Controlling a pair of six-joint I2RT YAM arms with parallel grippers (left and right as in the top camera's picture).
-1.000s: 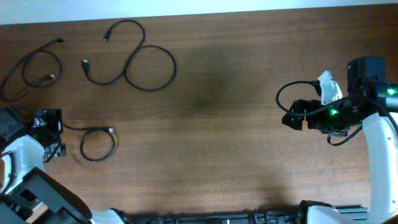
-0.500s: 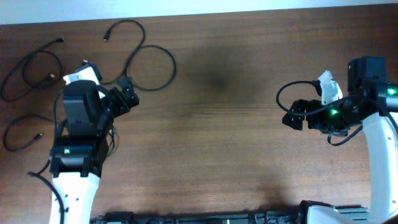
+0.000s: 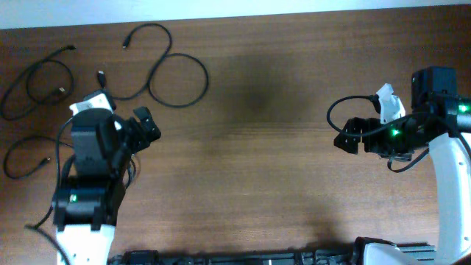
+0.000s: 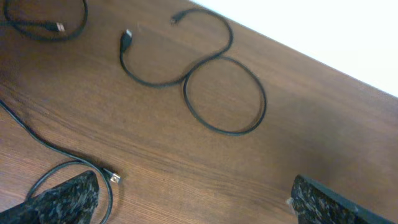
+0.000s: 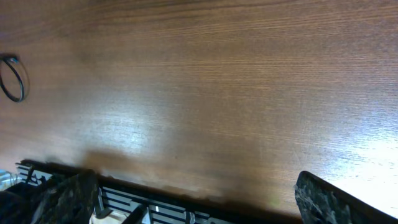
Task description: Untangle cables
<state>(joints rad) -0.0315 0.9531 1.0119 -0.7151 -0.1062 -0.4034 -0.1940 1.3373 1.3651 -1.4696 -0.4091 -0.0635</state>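
Three black cables lie apart at the table's left. An S-shaped one (image 3: 158,70) is at the back and also shows in the left wrist view (image 4: 211,87). A looped one (image 3: 37,81) is at the far left back (image 4: 50,25). A third (image 3: 22,156) curves at the left edge, and its plug end and loop (image 4: 93,174) lie by my left finger. My left gripper (image 3: 147,126) is open and empty (image 4: 193,205), in front of the S-shaped cable. My right gripper (image 3: 347,138) is open and empty (image 5: 199,199), far to the right.
The brown wooden table (image 3: 257,162) ends at a white strip (image 3: 294,6) along the back. A black slotted rail (image 5: 155,205) runs along the front edge. A small cable loop (image 5: 13,78) shows far off in the right wrist view.
My left arm came in from the far left edge over the table's left side, then shifted slightly forward. The small looped cable has not moved. The right arm has not moved.
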